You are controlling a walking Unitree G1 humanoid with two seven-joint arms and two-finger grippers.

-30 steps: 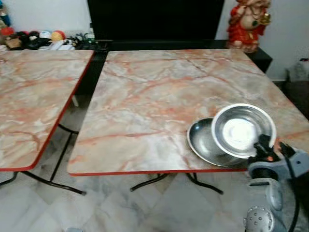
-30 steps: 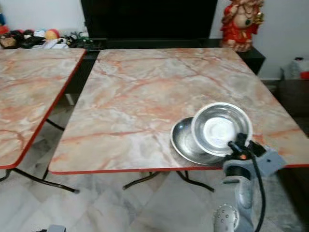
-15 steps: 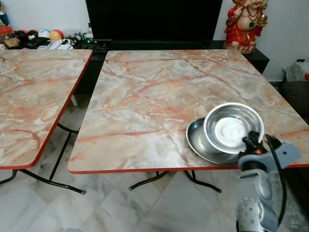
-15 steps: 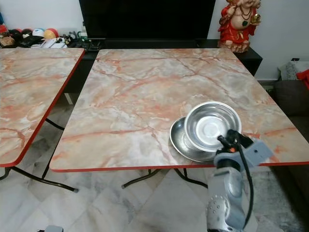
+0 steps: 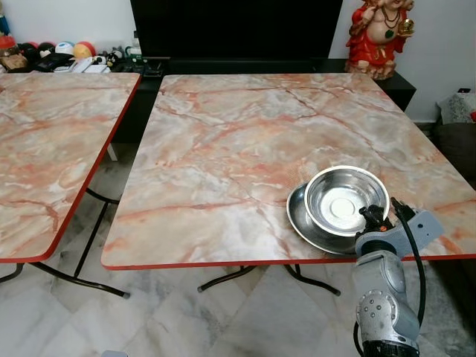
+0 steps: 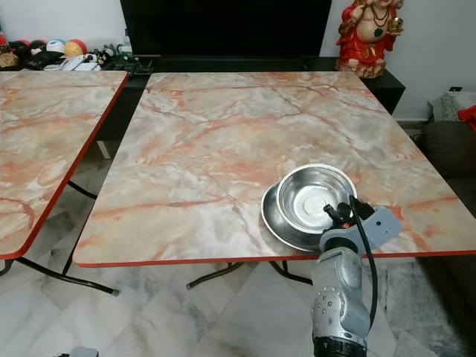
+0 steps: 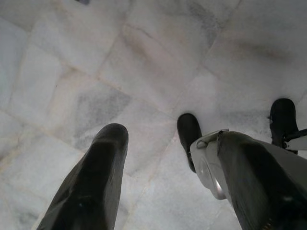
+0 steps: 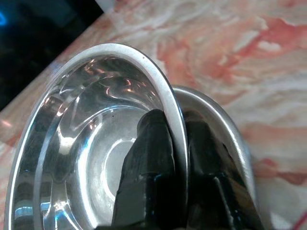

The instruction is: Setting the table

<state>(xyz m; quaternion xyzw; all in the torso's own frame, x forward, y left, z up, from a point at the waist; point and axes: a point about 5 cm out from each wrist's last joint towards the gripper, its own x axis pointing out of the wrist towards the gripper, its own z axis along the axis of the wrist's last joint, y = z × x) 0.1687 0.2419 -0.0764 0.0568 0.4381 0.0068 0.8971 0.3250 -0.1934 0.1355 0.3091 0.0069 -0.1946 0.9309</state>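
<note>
At the middle of the marble desk's near edge: a steel bowl (image 5: 346,201) held above a steel plate (image 5: 301,216), with the right gripper (image 5: 375,220) at its near rim. Pinching that bowl's rim in the right wrist view, jaws narrow, one finger (image 8: 148,158) inside. Hanging over pale floor tiles (image 7: 96,72) in the left wrist view: the left gripper (image 7: 153,139), jaws standing wide.

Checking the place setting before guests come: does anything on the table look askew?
The steel bowl is held off-centre above the steel plate, toward its far right side, over the rim. The right gripper has its jaws clamped on the bowl's rim, near the marble table's front edge.
</note>
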